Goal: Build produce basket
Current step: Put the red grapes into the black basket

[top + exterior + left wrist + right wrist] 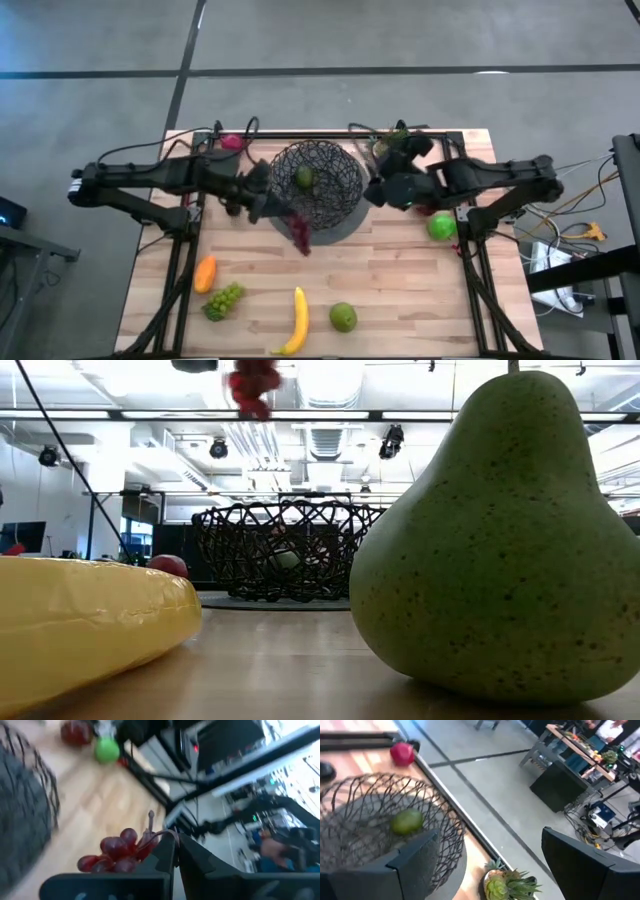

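The dark wire basket (330, 172) stands on a grey round mat at the table's middle, with one green fruit (304, 178) inside; the right wrist view shows this fruit (406, 821) through the wires. My left gripper (283, 213) is at the basket's near-left rim, shut on a bunch of purple grapes (300, 235). The grapes (255, 384) hang high above the table in the low view. My right gripper (378, 188) is open just right of the basket (380, 815) and touches nothing. My left gripper (176, 840) pinches the purple grapes by the stem end (161, 836) between its two shut fingers. The bunch (116, 853) lies beside the fingertips in the wrist view. It is lifted clear of the table and hangs below the gripper.
On the near part of the table lie an orange piece (205, 272), green grapes (225, 300), a banana (296, 320) and a green pear-shaped fruit (343, 317). A green apple (441, 226) sits at the right, a red apple (232, 142) at the far left, and a leafy sprig (507, 882) behind the basket.
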Robot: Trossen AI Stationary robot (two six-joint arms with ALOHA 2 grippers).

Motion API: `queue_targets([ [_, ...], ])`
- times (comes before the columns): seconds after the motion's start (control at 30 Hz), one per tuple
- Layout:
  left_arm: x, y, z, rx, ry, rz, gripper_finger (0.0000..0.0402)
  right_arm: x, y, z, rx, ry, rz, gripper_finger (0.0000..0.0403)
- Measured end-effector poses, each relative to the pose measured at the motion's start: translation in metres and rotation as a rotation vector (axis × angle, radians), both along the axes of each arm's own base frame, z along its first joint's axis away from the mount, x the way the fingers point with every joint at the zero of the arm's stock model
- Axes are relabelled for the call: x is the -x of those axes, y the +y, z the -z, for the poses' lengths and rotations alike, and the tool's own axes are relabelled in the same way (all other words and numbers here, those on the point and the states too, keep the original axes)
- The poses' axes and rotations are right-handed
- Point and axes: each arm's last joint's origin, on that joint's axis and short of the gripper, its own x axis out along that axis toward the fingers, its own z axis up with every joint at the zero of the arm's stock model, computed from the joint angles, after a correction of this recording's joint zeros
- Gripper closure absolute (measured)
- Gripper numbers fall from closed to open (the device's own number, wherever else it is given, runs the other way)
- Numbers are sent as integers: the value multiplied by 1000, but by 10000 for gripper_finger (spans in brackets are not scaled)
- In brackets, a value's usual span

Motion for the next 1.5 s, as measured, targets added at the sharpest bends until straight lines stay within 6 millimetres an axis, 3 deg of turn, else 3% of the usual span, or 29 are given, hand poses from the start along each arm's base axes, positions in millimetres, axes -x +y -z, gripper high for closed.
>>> queue_targets([
  [0.27,-47,31,30,-213,54,-182,402,23,-4,-17,-23,-85,11,74],
  [0.67,-93,76,92,-235,258,-284,401,25,-4,-19,-34,-101,15,74],
  [0.97,-105,118,117,-436,316,-476,401,21,-3,-15,-62,-119,29,74],
  [1.23,-113,144,145,-462,388,-520,399,18,-3,-13,-80,-123,30,74],
  [1.4,-113,151,150,-460,399,-538,357,17,-2,-13,-111,-137,26,74],
  [1.5,-110,154,143,-481,389,-541,315,17,-2,-13,-122,-149,32,74],
])
